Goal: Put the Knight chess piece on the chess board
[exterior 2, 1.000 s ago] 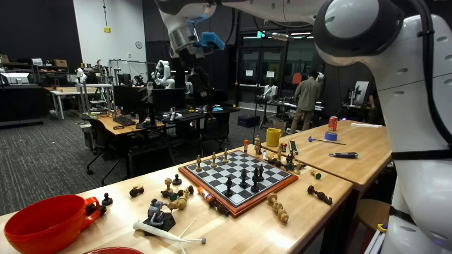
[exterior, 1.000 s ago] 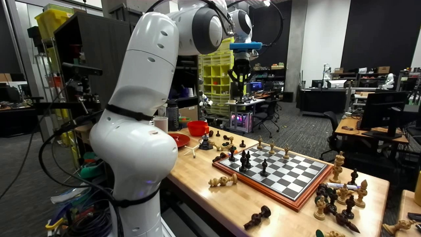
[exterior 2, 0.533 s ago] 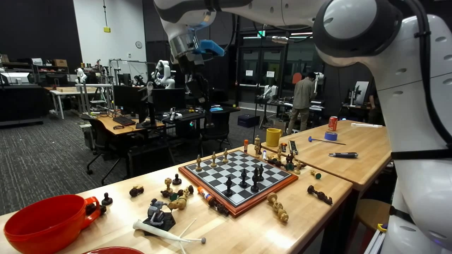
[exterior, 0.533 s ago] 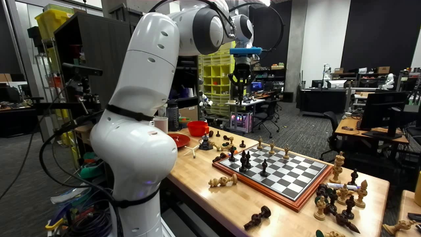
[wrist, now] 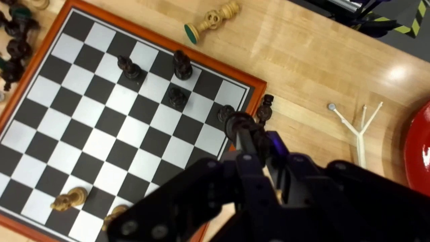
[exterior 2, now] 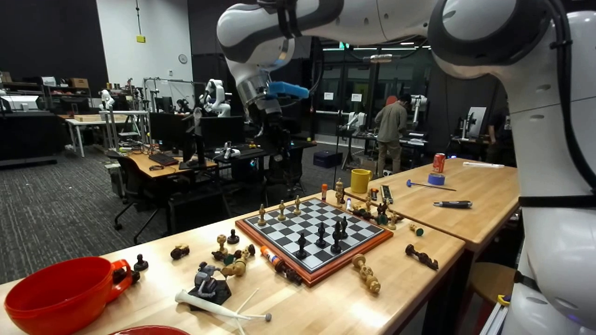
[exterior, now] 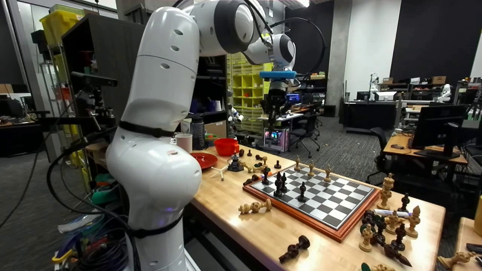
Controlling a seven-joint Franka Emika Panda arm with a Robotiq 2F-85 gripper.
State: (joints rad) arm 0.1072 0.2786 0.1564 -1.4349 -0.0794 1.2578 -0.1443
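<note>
Chess board [wrist: 132, 131]: border [wrist: 221, 69] reddish-brown wood, satin; squares [wrist: 100, 144] smooth, the light ones faintly silvery. Table [wrist: 302, 50]: pale wood, smooth, varnished-looking, glare spots on it. Dark piece [wrist: 239, 122] in the gripper [wrist: 260, 144]: smooth; wood or plastic, can't tell from where I stand. Gripper: black, mostly matt. Arm [exterior: 165, 90]: hard white shell, semi-gloss; strap [exterior: 147, 130] looks like woven cloth. Red cup [exterior 2: 79, 317] and red plate [wrist: 418, 151]: glossy. Carpet [exterior 2: 93, 195]: grey, rough, matt.
</note>
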